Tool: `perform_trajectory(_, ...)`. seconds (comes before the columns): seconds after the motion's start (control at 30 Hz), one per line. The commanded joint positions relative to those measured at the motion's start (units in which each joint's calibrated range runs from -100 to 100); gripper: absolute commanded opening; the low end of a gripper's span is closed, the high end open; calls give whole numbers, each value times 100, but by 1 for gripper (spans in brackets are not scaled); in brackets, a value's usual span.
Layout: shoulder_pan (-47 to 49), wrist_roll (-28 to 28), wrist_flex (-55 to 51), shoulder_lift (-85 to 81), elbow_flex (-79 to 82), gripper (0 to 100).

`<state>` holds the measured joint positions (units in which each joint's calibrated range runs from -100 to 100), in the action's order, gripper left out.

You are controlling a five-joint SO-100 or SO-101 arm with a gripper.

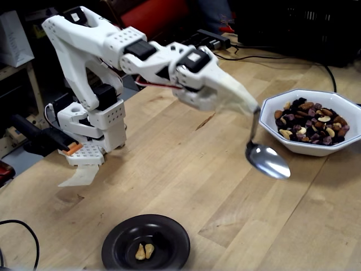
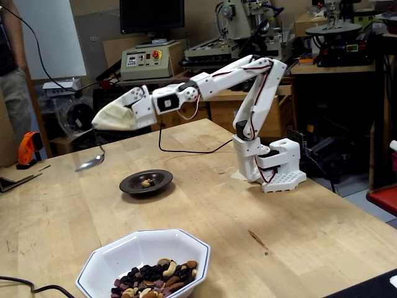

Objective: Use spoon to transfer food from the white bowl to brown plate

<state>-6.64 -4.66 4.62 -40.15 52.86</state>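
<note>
The silver spoon [image 1: 267, 160] hangs from the cream-wrapped gripper [image 1: 248, 105], bowl down and empty, above the table just left of the white bowl [image 1: 294, 148] in a fixed view. The white bowl holds the food [image 1: 311, 122], mixed nuts and dark dried fruit. The brown plate [image 1: 169, 237] sits near the front edge with two cashew pieces [image 1: 145, 251] in its centre. In the other fixed view the spoon [image 2: 91, 162] hovers left of the plate [image 2: 162, 180], under the gripper [image 2: 102, 122], and the white bowl [image 2: 149, 245] with food [image 2: 155, 279] is nearest the camera. The fingers are hidden by the wrap.
The arm's white base [image 1: 90, 130] is clamped at the table's left edge; it also shows at the right in the other fixed view [image 2: 273, 167]. A black cable [image 1: 20, 226] curls at the front left corner. An orange clamp [image 2: 28, 149] stands at the left table edge in the other fixed view.
</note>
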Motion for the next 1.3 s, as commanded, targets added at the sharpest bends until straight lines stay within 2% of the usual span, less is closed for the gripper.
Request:
perform_trajectory(0.0, 5, 29, -841, -1227, -419, 4)
perform_trajectory(0.53, 49, 29, -3339, -4128, -384, 4)
perform_trajectory(0.73, 49, 29, -3869, -5369, 953, 4)
perform_trajectory(0.87, 57, 29, -3608, -5985, 1838, 4)
perform_trajectory(1.27, 57, 29, -968, -5848, 3466, 4)
